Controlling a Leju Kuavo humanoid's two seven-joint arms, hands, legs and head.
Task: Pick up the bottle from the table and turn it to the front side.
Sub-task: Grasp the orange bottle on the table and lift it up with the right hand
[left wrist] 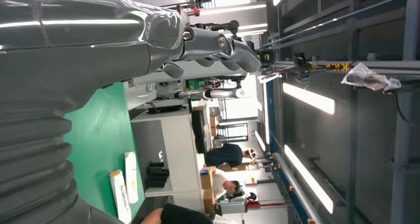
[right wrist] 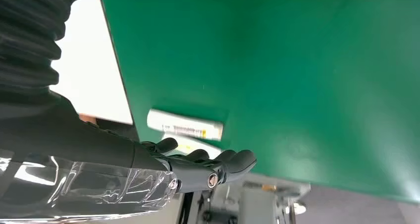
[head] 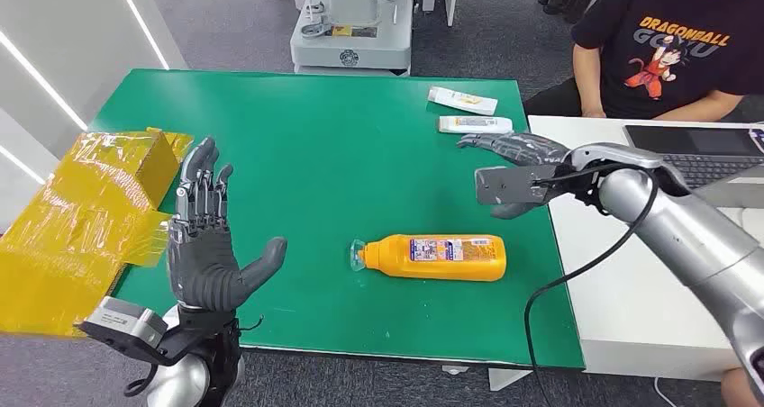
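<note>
Raised at the near edge of the green bench (head: 297,119), left hand (head: 209,245) upright and empty, fingers spread, palm turned toward the orange bottle (head: 437,257), apparently readied to receive or steady it. Well apart from the bottle, to its left in the head view. Opposite, right hand (head: 515,173) hovering above the bench beyond the bottle's base end, fingers loosely extended and holding nothing, palm angled down; likely staged for a reach, not yet touching. Seen from the right wrist camera as dark fingers (right wrist: 233,160) stretched over green surface.

Between the 2 hands, bottle lying on its side on the bench, clear cap end toward the left hand, printed label facing up, untouched. Pickup not yet begun, by the look of it; a grasp around the body from the right hand seems the natural next step, with rolling a risk on a round-sided bottle.

Farther from the bottle, 2 white tubes (head: 468,112) near the bench's far edge, parked clear of the working area. Left of the bottle beyond the left hand, a yellow taped box (head: 86,209) overhanging the bench edge. Right of the bottle, past the bench, a person in a black T-shirt (head: 671,47) seated at a white desk with a laptop (head: 694,155), seemingly monitoring.
</note>
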